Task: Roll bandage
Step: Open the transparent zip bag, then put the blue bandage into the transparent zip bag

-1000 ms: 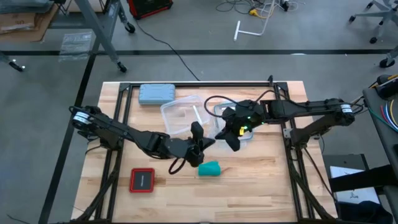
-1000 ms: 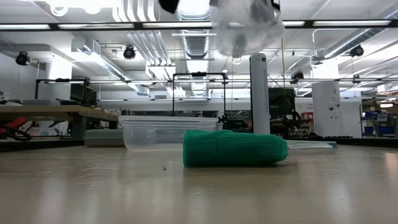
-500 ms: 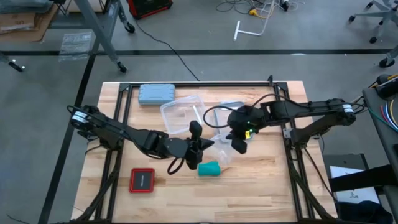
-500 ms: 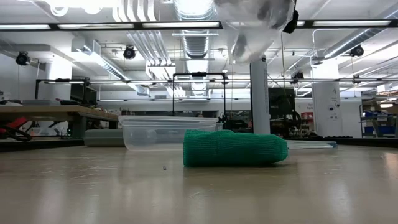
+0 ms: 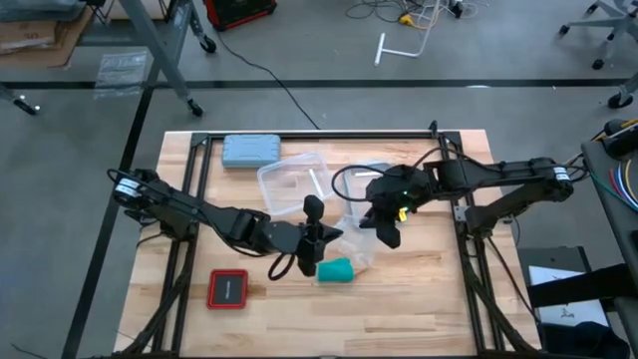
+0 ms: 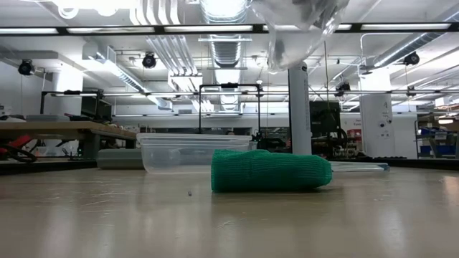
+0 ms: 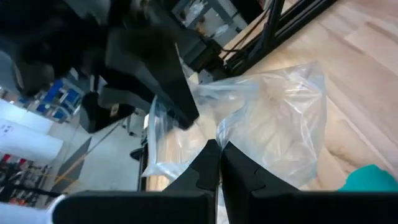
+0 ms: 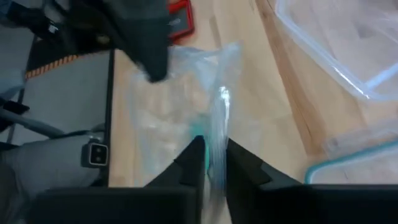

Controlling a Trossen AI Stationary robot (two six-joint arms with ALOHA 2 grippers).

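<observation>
Both my tools are pinching the clear plastic bag [image 5: 356, 231]: left tool [image 5: 321, 237], right tool [image 5: 384, 221]. The rolled teal-green cloth bandage [image 5: 335, 270] sits on the wooden worktop [image 5: 429, 289] just below them. The thin film could slip or tear if we pull apart.

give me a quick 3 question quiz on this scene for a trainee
1. True or false: the rolled bandage lies on the table, outside the plastic bag.
2. Which hands pinch the bag? A) left only B) right only C) both
3. Fill in: the flat red item sits nearest the ___ arm.

Key: 1 true. 2 C, the left hand and the right hand each pinch it. 3 left.
</observation>
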